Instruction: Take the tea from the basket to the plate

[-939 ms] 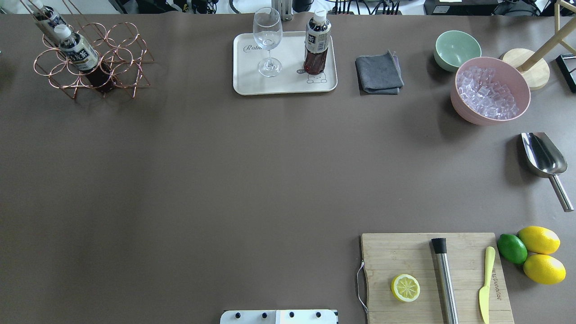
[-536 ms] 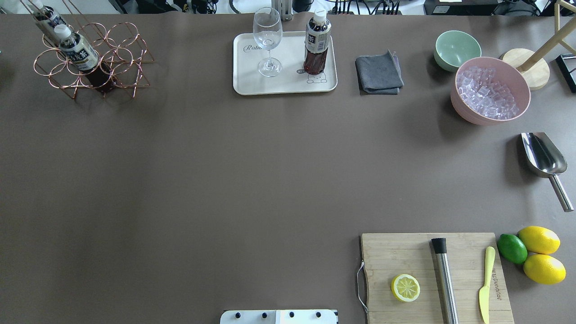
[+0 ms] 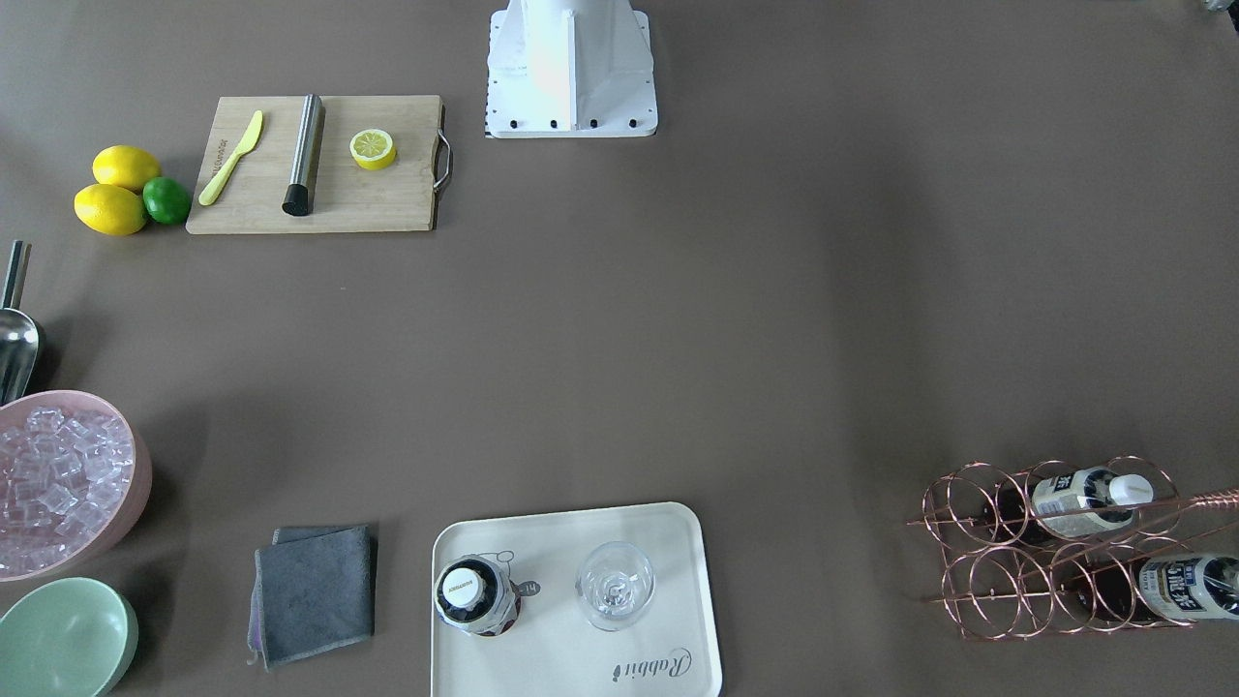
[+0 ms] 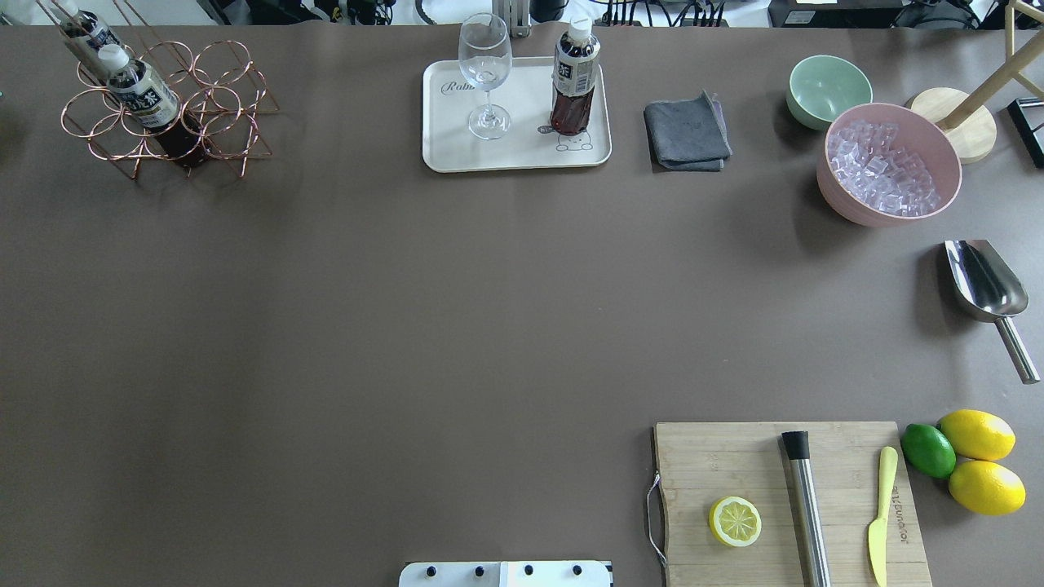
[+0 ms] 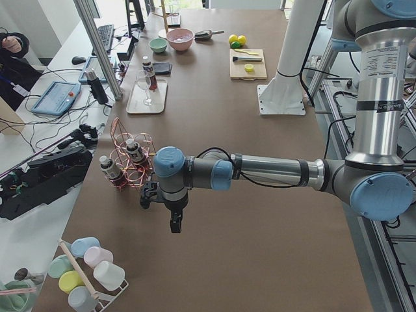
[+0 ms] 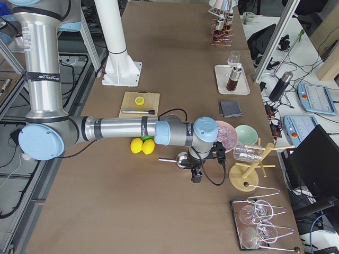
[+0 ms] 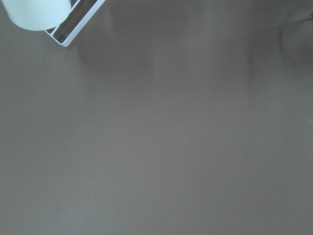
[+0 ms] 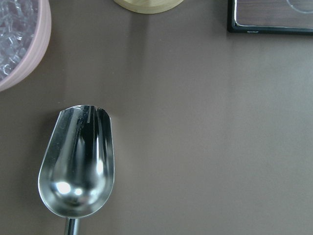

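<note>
While 1 tea (image 4: 574, 81) stands on plate (image 4: 522, 155), basket (image 4: 214, 102) holds 2; L tool (image 5: 175, 224), R tool (image 6: 196, 177): grip can't tell.

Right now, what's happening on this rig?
Nothing is being handled. One tea bottle stands upright on the plate beside the glass. Two other tea bottles sit in the basket. The left gripper hangs over bare table near the basket, and the right gripper hangs above the scoop at the other end. Neither carries a bottle. Whether they are open or closed, I can't tell.
</note>
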